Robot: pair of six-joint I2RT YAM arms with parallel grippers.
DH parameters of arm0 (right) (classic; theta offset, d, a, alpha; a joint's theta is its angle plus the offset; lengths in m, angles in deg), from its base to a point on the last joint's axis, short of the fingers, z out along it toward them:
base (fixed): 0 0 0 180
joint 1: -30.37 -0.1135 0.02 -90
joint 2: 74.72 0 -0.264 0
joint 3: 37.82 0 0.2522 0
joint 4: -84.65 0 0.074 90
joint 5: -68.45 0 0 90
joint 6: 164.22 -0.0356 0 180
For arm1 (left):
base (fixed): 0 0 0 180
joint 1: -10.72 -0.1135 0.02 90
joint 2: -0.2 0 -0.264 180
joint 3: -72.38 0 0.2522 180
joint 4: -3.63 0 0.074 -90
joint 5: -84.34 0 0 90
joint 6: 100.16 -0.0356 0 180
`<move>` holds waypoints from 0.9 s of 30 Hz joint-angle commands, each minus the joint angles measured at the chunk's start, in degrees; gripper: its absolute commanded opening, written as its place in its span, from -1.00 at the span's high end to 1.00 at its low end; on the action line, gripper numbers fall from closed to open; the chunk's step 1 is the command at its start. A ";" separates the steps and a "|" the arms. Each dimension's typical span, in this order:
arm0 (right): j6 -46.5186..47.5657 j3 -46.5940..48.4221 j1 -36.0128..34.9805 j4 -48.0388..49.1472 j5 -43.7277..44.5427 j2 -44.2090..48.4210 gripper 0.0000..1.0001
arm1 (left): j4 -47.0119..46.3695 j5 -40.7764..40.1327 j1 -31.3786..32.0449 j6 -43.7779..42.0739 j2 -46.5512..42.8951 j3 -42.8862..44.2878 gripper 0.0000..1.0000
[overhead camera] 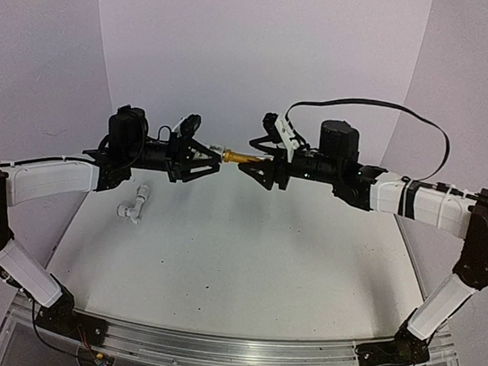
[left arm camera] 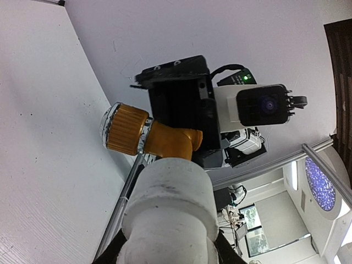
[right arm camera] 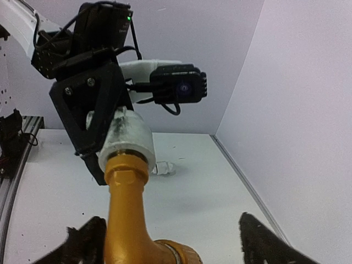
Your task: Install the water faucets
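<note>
The yellow-gold faucet (overhead camera: 241, 158) is up in the air between the two arms, above the table (overhead camera: 247, 259). Its thin end sits in a white pipe fitting (right arm camera: 127, 140). The left claw (overhead camera: 204, 160) is closed tight on that fitting. The right claw (overhead camera: 252, 167) is at the faucet's fat end. Its fingers (right arm camera: 85, 242) look spread, but the grip spot is cut off, so I cannot tell if it holds on. A small white bent pipe fitting lies on the table.
</note>
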 commanded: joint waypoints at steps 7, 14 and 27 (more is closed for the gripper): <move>-66.60 10.77 4.34 7.18 -17.36 -8.11 1.00 | -3.15 -5.68 0.73 -47.21 -9.89 -5.33 1.00; -139.18 3.11 4.69 64.43 -19.24 -15.86 0.28 | -3.15 -23.35 0.17 -79.18 -7.52 -3.11 1.00; -10.85 -5.59 -0.20 -8.06 7.65 14.78 -0.96 | -2.62 -3.54 -4.10 -10.01 -6.02 -4.04 1.00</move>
